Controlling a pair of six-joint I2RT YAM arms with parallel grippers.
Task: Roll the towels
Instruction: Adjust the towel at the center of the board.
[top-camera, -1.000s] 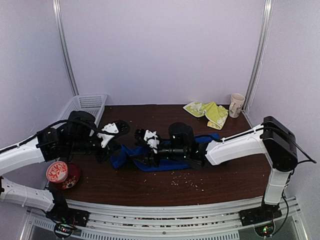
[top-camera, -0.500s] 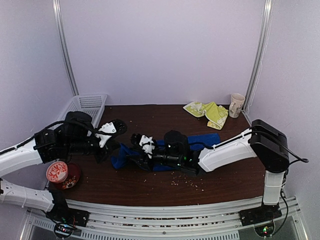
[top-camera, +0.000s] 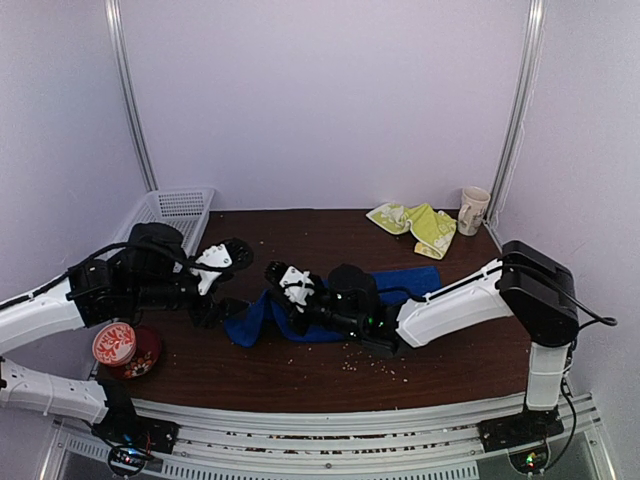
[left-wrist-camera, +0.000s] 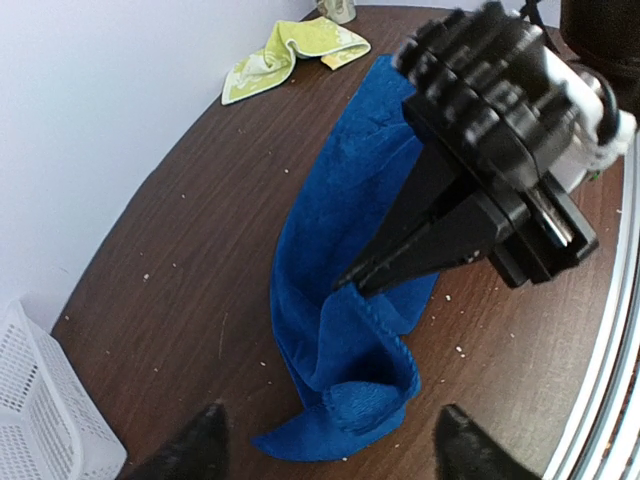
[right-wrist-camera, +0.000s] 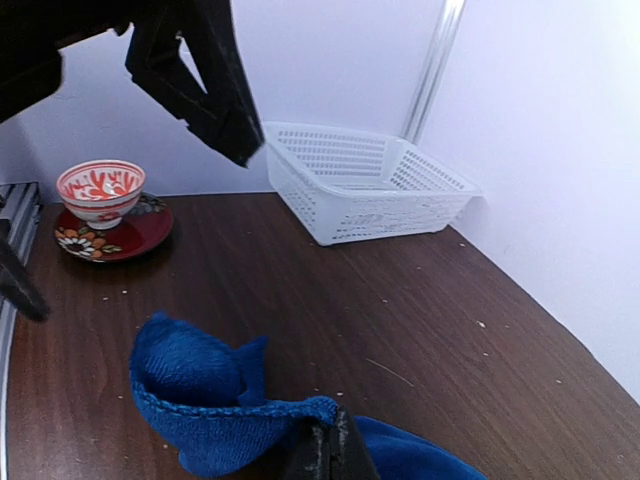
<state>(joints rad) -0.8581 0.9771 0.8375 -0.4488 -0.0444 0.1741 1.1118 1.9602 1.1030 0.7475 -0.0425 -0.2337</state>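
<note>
Your right gripper (left-wrist-camera: 345, 283) is pinched tight on the blue towel (left-wrist-camera: 335, 210) near its left end, with that edge held up and the tip curled over. The rest trails right along the tabletop (left-wrist-camera: 180, 260). Your left gripper (left-wrist-camera: 330, 448) is spread wide and empty, just beside that end. The yellow-green towel (top-camera: 420, 226) lies crumpled at back right, near the mug (top-camera: 472, 210).
</note>
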